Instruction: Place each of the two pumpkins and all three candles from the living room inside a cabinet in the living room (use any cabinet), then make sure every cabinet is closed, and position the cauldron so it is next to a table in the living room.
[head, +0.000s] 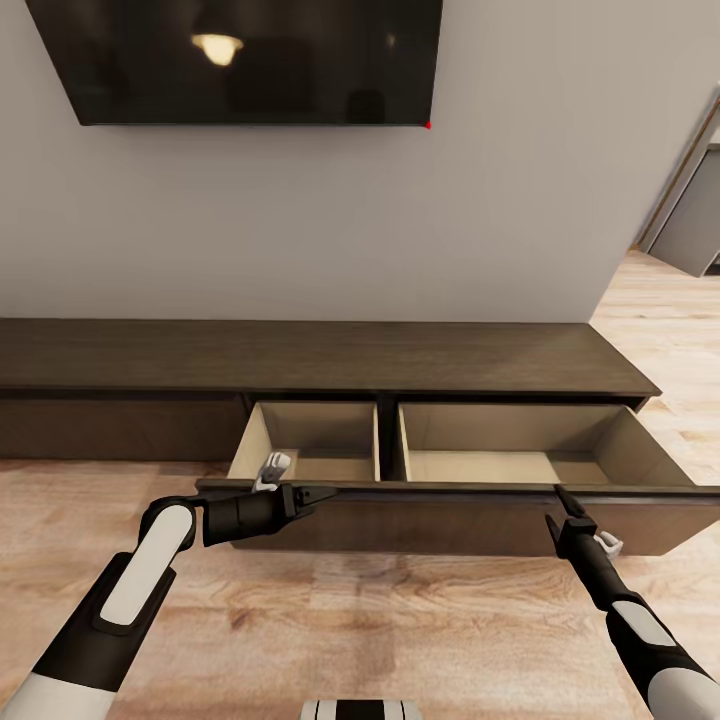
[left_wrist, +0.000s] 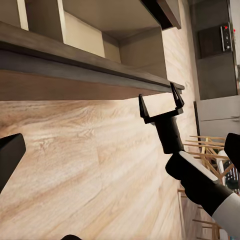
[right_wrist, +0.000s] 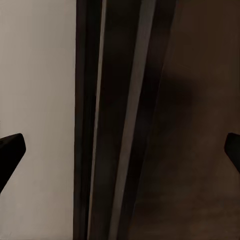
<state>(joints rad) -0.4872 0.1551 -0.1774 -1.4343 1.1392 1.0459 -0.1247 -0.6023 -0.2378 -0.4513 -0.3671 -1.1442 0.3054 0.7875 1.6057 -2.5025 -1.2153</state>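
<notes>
Low against the far wall runs one cabinet, its long axis left to right and its fronts facing the robot. One wide drawer is pulled out toward the near side, with a narrower left compartment and a wider right compartment, and both show pale beige insides with nothing lying in them. One closed front sits at the left end. Above hangs one dark TV screen reflecting a lamp.

Two arms reach in. The left gripper lies sideways, pointing right along the near face of the pulled-out drawer front, close to its top edge; the head view alone does not settle whether its fingers are spread. The left wrist view shows one dark finger at each side edge of the frame with nothing between, so the jaws look spread and grasp nothing. That same view catches what the head view hides: the underside of the drawer front, and the right gripper from the side, its two fingers parted like a fork and pointing up at the lip of the drawer's front.

The right wrist view looks straight at the dark wood edge, with both fingertips set wide at the frame edges, holding nothing. Pale wood floor spreads across the near side.
</notes>
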